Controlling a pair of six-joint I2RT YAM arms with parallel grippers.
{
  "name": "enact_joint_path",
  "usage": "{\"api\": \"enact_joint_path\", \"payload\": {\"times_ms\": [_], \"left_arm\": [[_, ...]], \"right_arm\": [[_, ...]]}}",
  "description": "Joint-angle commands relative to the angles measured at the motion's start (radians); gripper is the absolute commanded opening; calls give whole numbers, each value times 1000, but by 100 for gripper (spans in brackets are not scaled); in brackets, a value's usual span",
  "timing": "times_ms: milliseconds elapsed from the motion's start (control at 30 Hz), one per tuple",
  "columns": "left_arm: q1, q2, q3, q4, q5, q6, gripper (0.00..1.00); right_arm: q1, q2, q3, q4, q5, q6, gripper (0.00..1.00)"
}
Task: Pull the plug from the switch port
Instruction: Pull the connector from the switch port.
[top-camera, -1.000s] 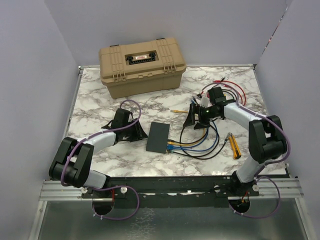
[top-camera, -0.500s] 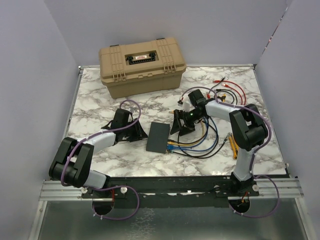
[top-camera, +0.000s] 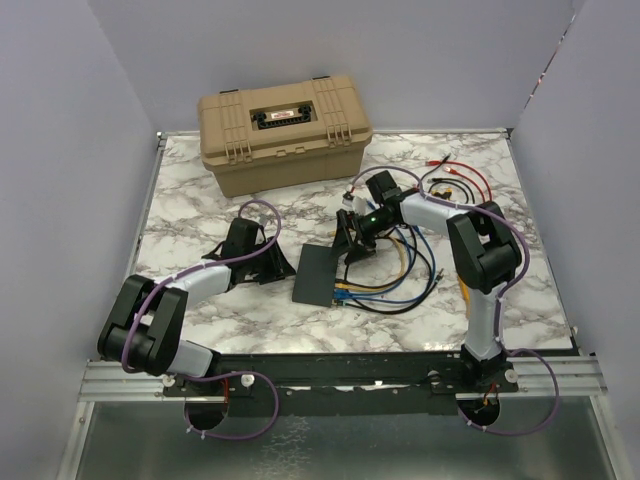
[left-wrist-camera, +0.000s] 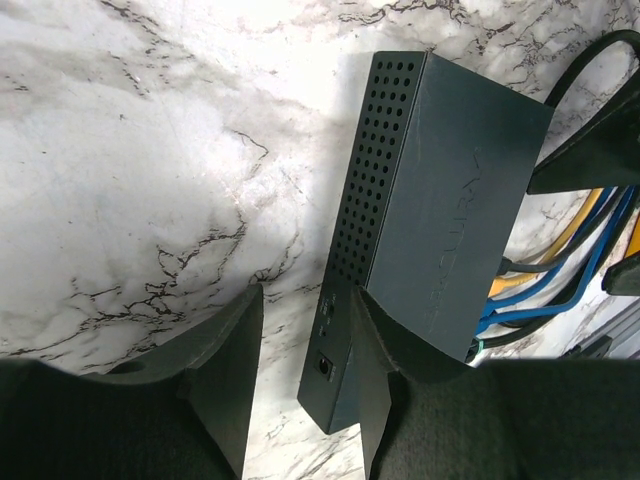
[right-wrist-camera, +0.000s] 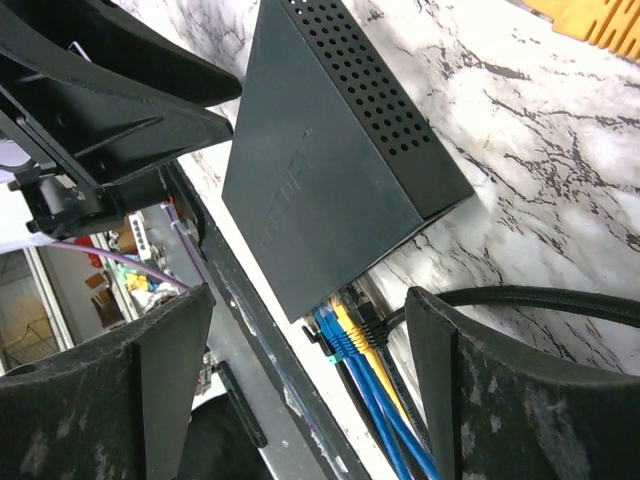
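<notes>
Switch (top-camera: 318, 274) lies flat mid-tabletop (top-camera: 200, 200), which is a white marble pattern with grey veins. It's a thin matte-black rectangular box with a grid of round vent holes down one long side and faint embossed lettering on the top face. The right long edge carries the ports: blue and yellow plugs (right-wrist-camera: 343, 340) seated side by side, a black one next to them. Round-jacketed cables (top-camera: 395, 288) loop off to the right. Right tool (top-camera: 350, 240) is at the switch's far right corner, fingers spread wide, gripping nothing. In its wrist view the plugs show in the gap between the two dull black fingers (right-wrist-camera: 150, 390). Left tool (top-camera: 277, 263) sits just left of the switch on the vented side, low over the tabletop, wedge-shaped fingers parted and empty. Contact with the box: can't tell. Tan ribbed plastic toolbox (top-camera: 285, 130) with black latches is at the far edge, well apart from all this.
</notes>
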Motion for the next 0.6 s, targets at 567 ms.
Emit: {"api": "enact_joint_path", "payload": {"times_ms": [567], "left_arm": [[-13, 1, -1, -72, 2, 54, 46]], "right_arm": [[-2, -135, -120, -61, 144, -123, 77]]}}
